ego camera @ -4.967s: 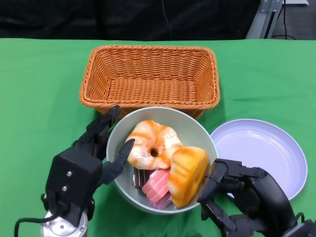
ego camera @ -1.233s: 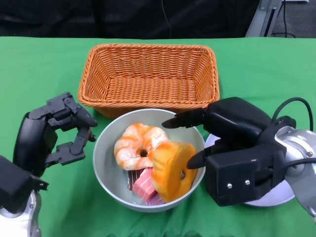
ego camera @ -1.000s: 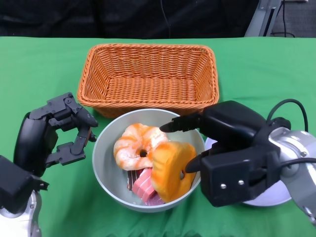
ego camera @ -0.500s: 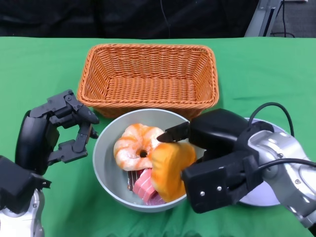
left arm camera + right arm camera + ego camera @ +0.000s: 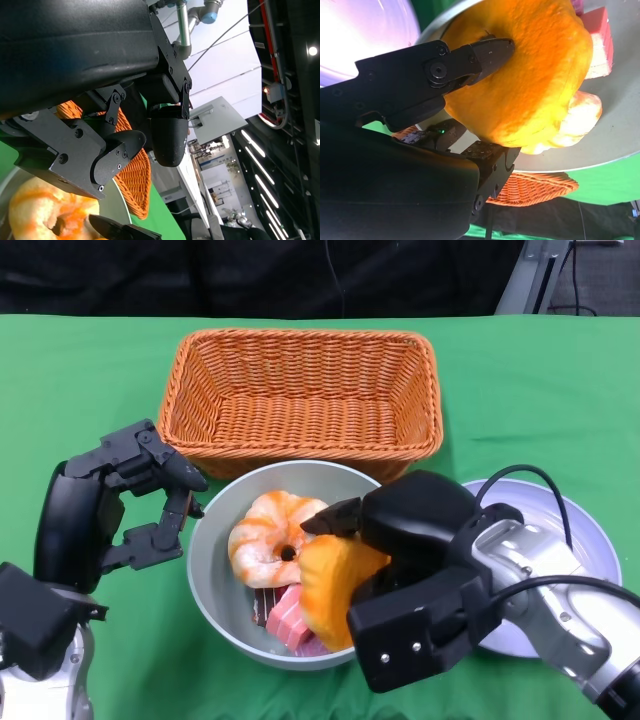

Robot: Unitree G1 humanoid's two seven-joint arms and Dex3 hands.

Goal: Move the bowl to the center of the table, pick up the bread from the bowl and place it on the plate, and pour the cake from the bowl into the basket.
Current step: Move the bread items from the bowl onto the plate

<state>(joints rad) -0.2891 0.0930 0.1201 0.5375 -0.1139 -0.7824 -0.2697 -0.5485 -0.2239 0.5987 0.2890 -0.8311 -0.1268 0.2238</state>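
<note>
Left hand point(image 5: 105, 502) hangs over the green table point(image 5: 80, 390), fingers curled but apart, nothing in them. It sits just left of the bowl point(image 5: 215, 585), not touching the rim as far as the head view shows. Left wrist view: same fingers point(image 5: 167, 135) empty, basket weave point(image 5: 132, 175) behind them.

Wicker basket point(image 5: 300, 390) lies beyond both hands, its near wall just behind the bowl's far rim; inside shows only weave.

Grey bowl stands between the two hands, near table centre. In it: a pale orange-glazed ring bread point(image 5: 262, 540) on the side toward the left hand, pink and dark cake slices point(image 5: 285, 618) at the bottom, and a large orange bread point(image 5: 330, 585) on the side toward the right hand.

Right hand point(image 5: 400, 570) reaches into the bowl from the right, fingers open around the large orange bread. Right wrist view: one black finger point(image 5: 470, 57) reaches over the top of the orange bread point(image 5: 530, 70), another sits below; pink cake point(image 5: 597, 40) just past it. The bread is not yet lifted.

Lilac plate point(image 5: 580, 540) lies right of the right hand, partly hidden under its silver forearm point(image 5: 560, 610); the part that shows is bare.
</note>
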